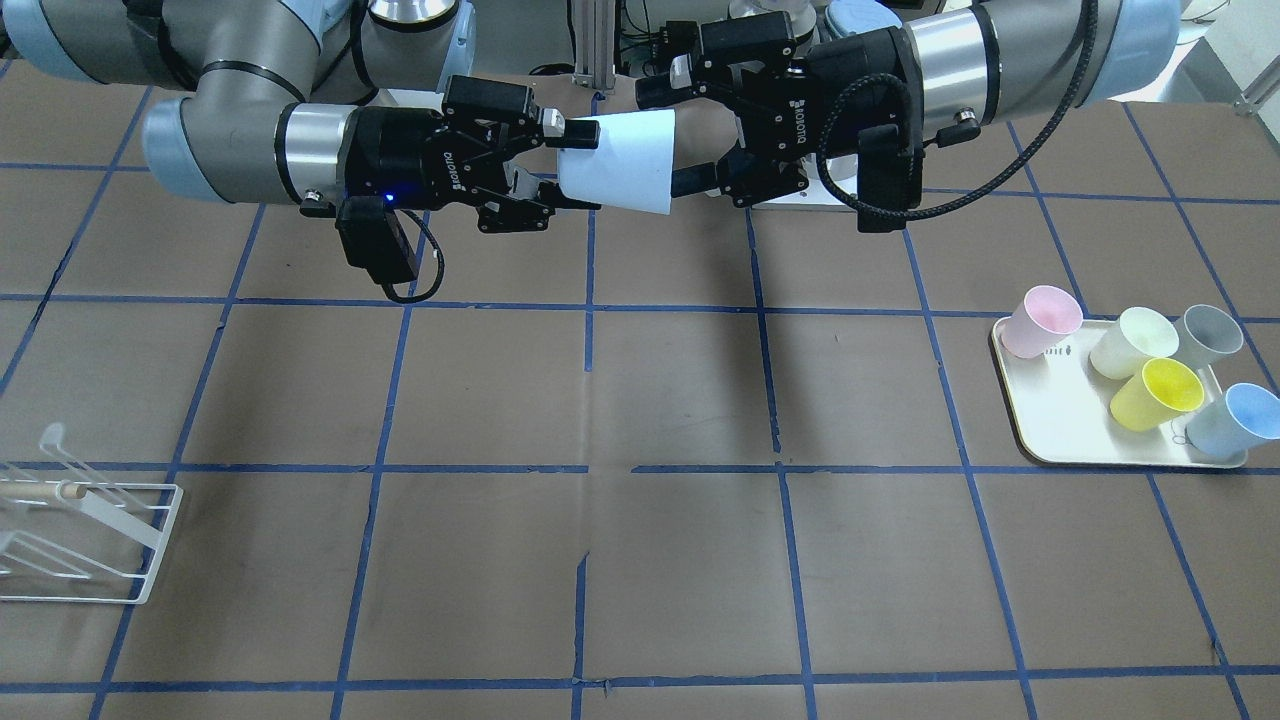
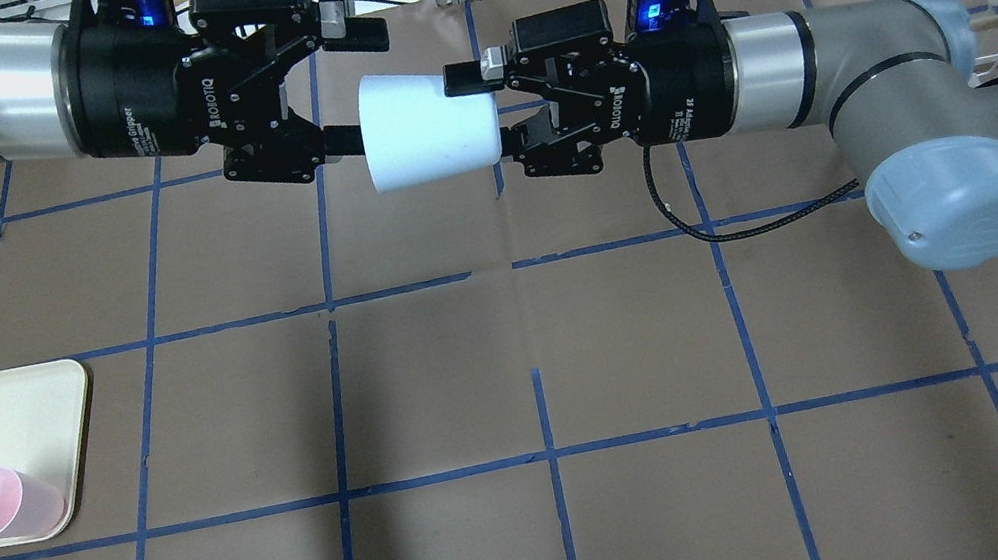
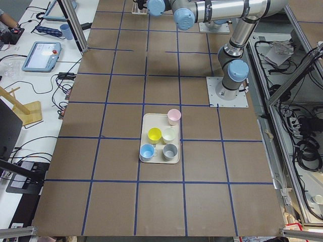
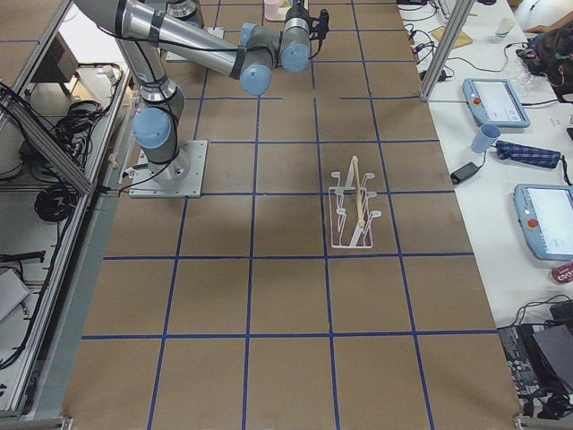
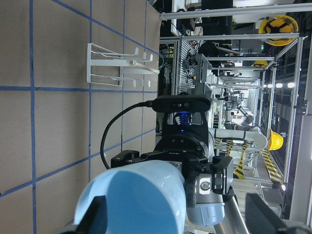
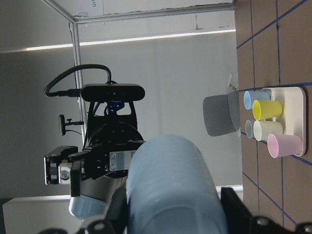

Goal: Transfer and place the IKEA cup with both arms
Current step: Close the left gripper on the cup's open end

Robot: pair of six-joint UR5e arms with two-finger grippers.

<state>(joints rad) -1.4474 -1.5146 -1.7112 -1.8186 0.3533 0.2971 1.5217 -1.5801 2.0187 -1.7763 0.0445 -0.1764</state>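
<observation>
Holds the cup (image 2: 423, 125) in mid-air above the brown worktop (image 1: 680, 400), well apart from the tray (image 1: 1050, 435), nearer the robot's base than the tray and off to the robot's right of it. Lies on its side there, long axis level, running straight from one arm to the other. Points its wider rim back toward the tray's end of the worktop, at the left arm (image 2: 11, 88), and its narrower base away from the tray, at the right arm (image 2: 879, 64). Looks pale blue, close to white under the light in the overhead view: plain, matte, handleless, tapering evenly. Shows a smooth blue inside in the left wrist view, open mouth turned to that camera.

Clamps the base end in the right gripper (image 2: 481, 109), one finger (image 2: 465, 78) pressed flat on the wall and the other on the opposite side. Has the left gripper (image 2: 367, 86) spread wide at the rim end, one finger well off the wall, the other right at the rim; cannot tell whether that one touches or reaches inside.

Carries five more on the tray, all mouth up: a pink cup (image 1: 1040, 320), a cream cup (image 1: 1130, 342), a grey cup (image 1: 1207, 335), a yellow cup (image 1: 1158, 393) and a second blue cup (image 1: 1235, 420). Has a white wire rack (image 1: 80, 540) with a wooden rod at the worktop's far end from the tray.
</observation>
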